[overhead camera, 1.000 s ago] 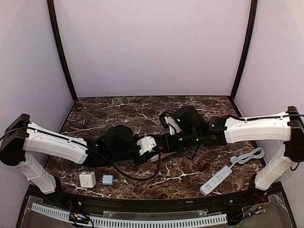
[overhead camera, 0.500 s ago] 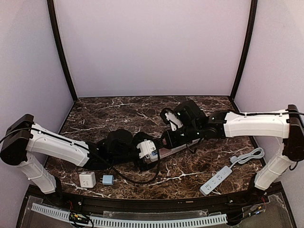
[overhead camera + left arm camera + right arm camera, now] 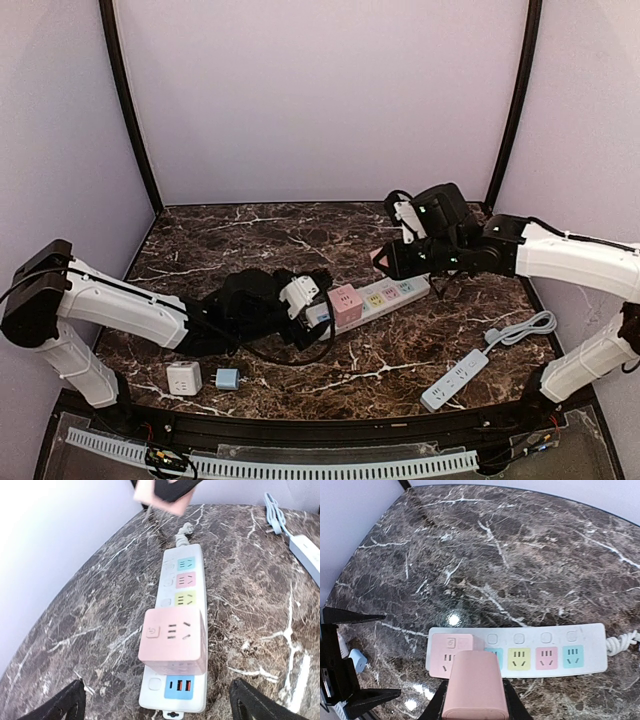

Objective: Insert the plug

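Note:
A white power strip (image 3: 385,293) with coloured sockets lies mid-table. A pink cube adapter (image 3: 345,303) sits plugged into it near its left end, also clear in the left wrist view as the cube adapter (image 3: 172,640) on the strip (image 3: 182,577). My left gripper (image 3: 318,305) is open, its fingers (image 3: 65,707) wide on either side of that end, touching nothing. My right gripper (image 3: 385,258) hovers above the strip's right half, shut on a pink plug (image 3: 475,687). Below the plug lie the strip (image 3: 545,637) and the cube adapter (image 3: 445,655).
A second white power strip (image 3: 455,378) with a grey cable (image 3: 520,328) lies near the front right. A white adapter (image 3: 183,378) and a small blue adapter (image 3: 227,378) sit front left. Purple walls close in the table on three sides.
My left gripper has opened and let go of the pink plug, which my right gripper has taken over. My right arm has pulled back to the right and up, carrying the pink plug.

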Available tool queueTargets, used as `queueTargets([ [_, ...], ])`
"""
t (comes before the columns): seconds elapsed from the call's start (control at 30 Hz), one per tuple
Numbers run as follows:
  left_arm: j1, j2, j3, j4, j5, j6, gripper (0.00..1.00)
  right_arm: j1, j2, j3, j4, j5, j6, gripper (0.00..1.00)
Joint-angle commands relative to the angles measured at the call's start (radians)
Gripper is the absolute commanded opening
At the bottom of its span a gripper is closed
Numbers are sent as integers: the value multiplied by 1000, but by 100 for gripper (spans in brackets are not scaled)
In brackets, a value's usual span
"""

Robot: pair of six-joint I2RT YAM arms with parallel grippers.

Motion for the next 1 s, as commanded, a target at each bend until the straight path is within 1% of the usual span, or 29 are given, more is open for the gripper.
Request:
queueTargets([
  [0.0,7,31,100,-133,-73,-263,100,-20,-64,-41,-24,190,8,0],
  [0.03,6,54,122,-167,-85,-350,100,-22,-72,-46,-24,206,10,0],
  [0.07,6,66,158,-215,-113,-400,100,-24,-80,-50,-24,219,13,0],
  [0.1,7,82,165,-225,-127,-494,100,-26,-88,-54,-24,228,17,0],
  [0.17,0,99,151,-220,-174,-600,100,-27,-103,-60,-20,234,21,0],
  [0.23,-18,118,147,-216,-228,-657,100,-27,-117,-67,-8,232,24,0],
  [0.33,-58,153,180,-235,-291,-685,100,-27,-130,-77,7,238,21,0],
  [0.4,-74,181,207,-240,-309,-700,100,-27,-135,-77,5,239,21,0],
  [0.57,-96,216,240,-200,-302,-706,100,-27,-161,-88,10,234,17,0],
  [0.7,-112,260,309,-231,-316,-699,100,-27,-171,-91,10,235,11,0],
  [0.8,-122,308,363,-235,-375,-737,100,-27,-178,-94,10,229,10,0],
  [0.97,-139,366,406,-180,-462,-793,100,-27,-199,-101,11,216,2,0],
])
